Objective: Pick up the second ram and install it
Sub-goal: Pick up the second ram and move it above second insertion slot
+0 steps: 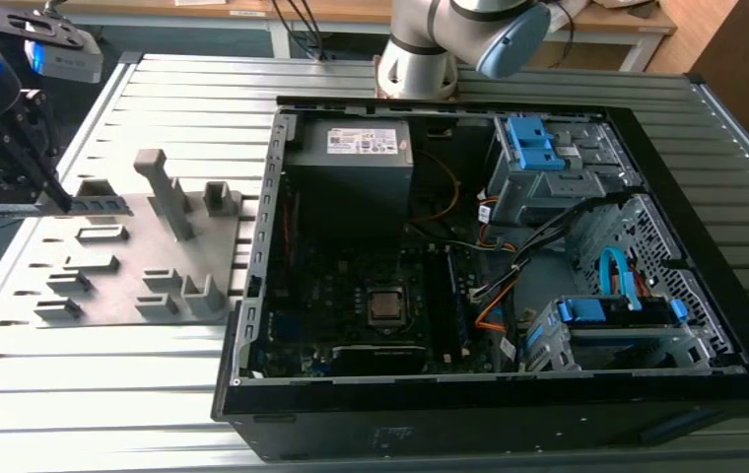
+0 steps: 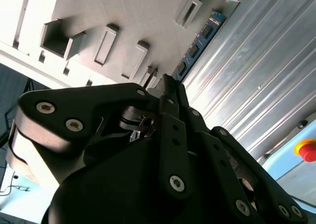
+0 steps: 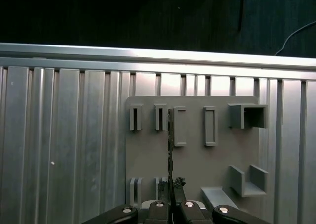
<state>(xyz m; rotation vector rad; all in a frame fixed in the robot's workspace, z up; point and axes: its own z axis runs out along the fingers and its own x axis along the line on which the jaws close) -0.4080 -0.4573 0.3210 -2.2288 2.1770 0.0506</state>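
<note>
Item: second ram [image 2: 197, 47], blue-green board, standing on edge over the grey fixture plate [image 3: 197, 159], well apart from the open computer case [image 1: 259, 296]. Gripper [image 3: 171, 185]: fingers nearly together, pinching it near the middle, probably to keep it edge-down for a slot. Lift-off from the plate unclear.

On table [image 1: 86, 394], fixture plate [image 1: 118, 301] seemingly touches case [image 1: 480, 424] toward the exterior view's right
</note>
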